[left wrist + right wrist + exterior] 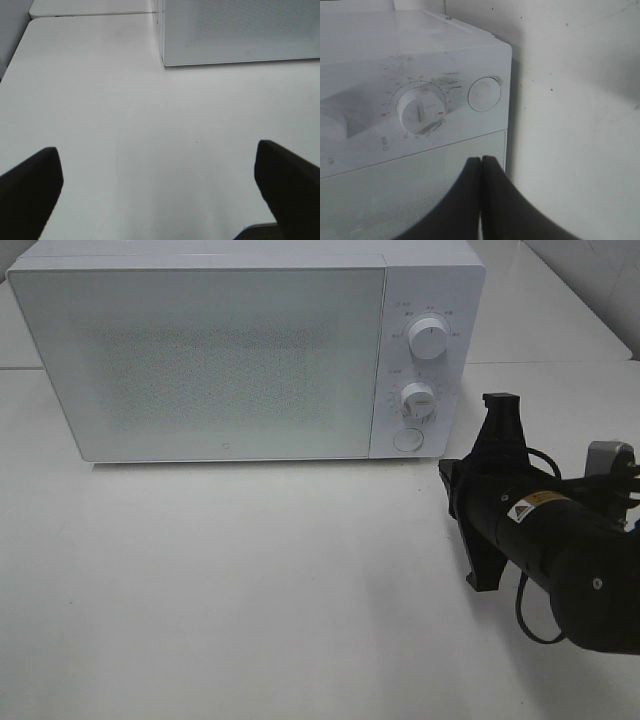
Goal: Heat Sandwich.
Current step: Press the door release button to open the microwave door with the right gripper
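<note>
No sandwich shows in any view. The white microwave (pixel 220 350) stands at the back of the table with its door (pixel 200 360) closed. My right gripper (pixel 447 477) is shut with nothing between its fingers. It hovers just in front of the microwave's lower right corner, below the round button (pixel 407 439). In the right wrist view the shut fingertips (pixel 481 159) sit close to the door's edge, under the lower knob (pixel 421 110) and the button (pixel 485 93). My left gripper (pixel 157 150) is open over the bare table, well short of the microwave (pixel 240 30).
Two knobs (pixel 430 338) (pixel 418 400) sit on the control panel to the right of the door. The white table (pixel 250 590) stretches in front of the microwave. A tiled wall (pixel 600 270) rises at the back right.
</note>
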You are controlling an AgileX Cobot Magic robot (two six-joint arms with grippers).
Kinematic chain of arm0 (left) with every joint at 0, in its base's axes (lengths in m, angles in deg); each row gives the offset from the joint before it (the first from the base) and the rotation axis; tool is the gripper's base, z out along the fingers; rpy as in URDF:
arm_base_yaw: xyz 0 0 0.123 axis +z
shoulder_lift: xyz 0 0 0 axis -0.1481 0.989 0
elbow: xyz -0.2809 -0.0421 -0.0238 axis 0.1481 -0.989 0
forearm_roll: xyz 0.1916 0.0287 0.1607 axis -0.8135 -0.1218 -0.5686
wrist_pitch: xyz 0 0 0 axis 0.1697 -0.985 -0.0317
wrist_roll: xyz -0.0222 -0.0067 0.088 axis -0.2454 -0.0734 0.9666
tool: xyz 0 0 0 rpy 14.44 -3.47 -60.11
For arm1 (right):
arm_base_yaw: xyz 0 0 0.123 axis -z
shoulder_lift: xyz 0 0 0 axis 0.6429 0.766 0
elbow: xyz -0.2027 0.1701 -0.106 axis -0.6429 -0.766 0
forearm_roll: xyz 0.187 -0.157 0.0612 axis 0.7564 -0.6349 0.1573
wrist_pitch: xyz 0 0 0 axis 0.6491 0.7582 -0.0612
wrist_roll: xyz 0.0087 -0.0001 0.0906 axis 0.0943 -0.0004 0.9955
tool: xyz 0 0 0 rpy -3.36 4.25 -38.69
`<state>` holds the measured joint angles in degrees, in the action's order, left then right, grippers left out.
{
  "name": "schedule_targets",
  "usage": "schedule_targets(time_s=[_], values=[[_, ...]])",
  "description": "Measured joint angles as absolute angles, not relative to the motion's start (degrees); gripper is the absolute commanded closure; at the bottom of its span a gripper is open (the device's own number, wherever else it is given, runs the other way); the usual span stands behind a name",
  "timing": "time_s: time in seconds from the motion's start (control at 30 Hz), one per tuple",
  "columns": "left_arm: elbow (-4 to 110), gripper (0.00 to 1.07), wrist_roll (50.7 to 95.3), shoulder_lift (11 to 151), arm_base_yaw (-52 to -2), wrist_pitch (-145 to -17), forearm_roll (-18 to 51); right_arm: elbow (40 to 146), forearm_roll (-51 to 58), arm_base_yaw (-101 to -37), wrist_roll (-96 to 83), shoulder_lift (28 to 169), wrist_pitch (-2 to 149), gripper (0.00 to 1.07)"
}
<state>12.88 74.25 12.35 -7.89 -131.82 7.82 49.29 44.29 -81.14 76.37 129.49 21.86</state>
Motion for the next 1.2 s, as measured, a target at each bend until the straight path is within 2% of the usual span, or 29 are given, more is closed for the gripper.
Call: schedule_targets(time_s=[0.9,1.2], values=[[12.9,0.06,74.2,12.3,-7.9,-131.8,7.8,65.7,36.7,-72.0,76.1,143.3,29.0,1.07],[12.9,0.06,74.2,12.3,-7.9,-131.8,7.8,70.1,35.8,-71.1,76.1,147.0,30.3,1.07]])
